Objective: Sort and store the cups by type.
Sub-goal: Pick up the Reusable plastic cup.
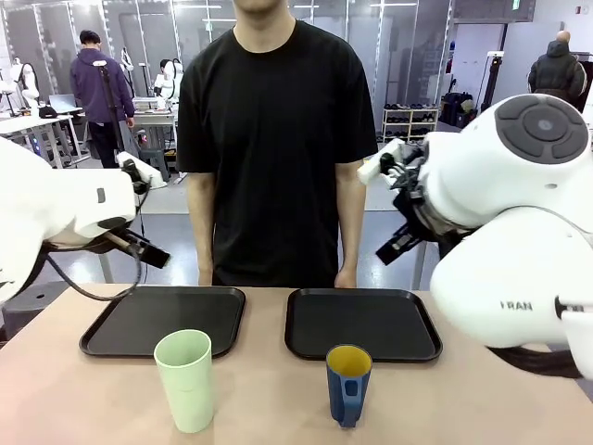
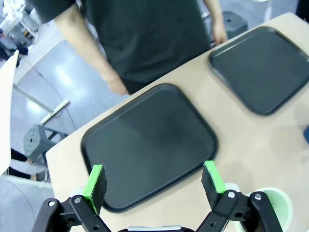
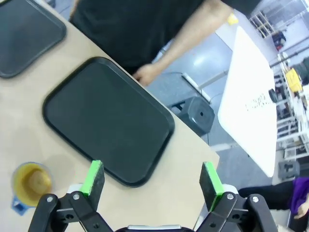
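The cups stood upright on the table (image 1: 278,408) — mint-green tumbler (image 1: 183,380) lower left before the left tray (image 1: 111,332), blue mug (image 1: 348,384) lower centre before the right tray (image 1: 408,324). The left gripper (image 2: 153,180) and right gripper (image 3: 152,180) hung spread — empty.

White, smooth, rounded shells on left arm (image 1: 56,209) and right arm (image 1: 519,213). Grey round cap (image 1: 542,127) on the right arm's big joint, grey lettering (image 1: 516,305) lower down. Thin black cable (image 1: 83,294) looping under the left arm. Black linkage on left gripper (image 2: 154,179) and right gripper (image 3: 152,178), with bright green pads (image 2: 95,186) and small silver screws (image 2: 231,195) at the pivots.
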{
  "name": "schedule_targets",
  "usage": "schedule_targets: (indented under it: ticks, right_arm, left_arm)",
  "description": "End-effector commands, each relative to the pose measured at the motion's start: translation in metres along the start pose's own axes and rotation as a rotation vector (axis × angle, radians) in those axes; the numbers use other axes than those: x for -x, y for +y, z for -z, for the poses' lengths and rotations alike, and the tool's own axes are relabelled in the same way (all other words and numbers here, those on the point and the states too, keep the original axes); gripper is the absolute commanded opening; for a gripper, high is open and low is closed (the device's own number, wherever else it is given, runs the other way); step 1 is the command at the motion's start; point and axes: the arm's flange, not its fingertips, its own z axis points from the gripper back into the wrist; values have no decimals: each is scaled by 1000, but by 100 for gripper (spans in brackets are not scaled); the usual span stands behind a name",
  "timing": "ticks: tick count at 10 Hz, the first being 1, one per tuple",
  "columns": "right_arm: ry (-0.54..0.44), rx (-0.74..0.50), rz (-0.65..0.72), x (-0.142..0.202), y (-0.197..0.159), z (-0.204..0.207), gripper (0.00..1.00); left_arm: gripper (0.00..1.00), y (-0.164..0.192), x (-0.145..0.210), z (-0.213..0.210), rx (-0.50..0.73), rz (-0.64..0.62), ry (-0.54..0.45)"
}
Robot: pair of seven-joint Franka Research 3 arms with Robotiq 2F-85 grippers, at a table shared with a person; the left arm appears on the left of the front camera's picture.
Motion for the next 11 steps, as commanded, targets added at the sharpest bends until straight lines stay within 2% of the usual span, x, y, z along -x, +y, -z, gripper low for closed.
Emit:
schedule_targets:
  ticks: [1,2,5,7,10,11]
  right_arm:
    - [81,46,73,43,-37,44,100]
    - [105,34,112,53,-54,63,100]
    - [193,22,200,70,-80,102,100]
    - [221,13,238,79,-87,114,100]
    - [213,29,289,80,-87,110,100]
    - [232,-1,223,84,-90,112,100]
  left_arm:
    - [100,48,56,23,-36,-19,46]
    - [100,74,66,38,12,-96,68]
    - [100,122,84,71,-17,-226,128]
    - [100,127,86,80,-25,-265,151]
    - [100,123,87,75,-50,-243,138]
    - [100,123,90,76,-29,-247,161]
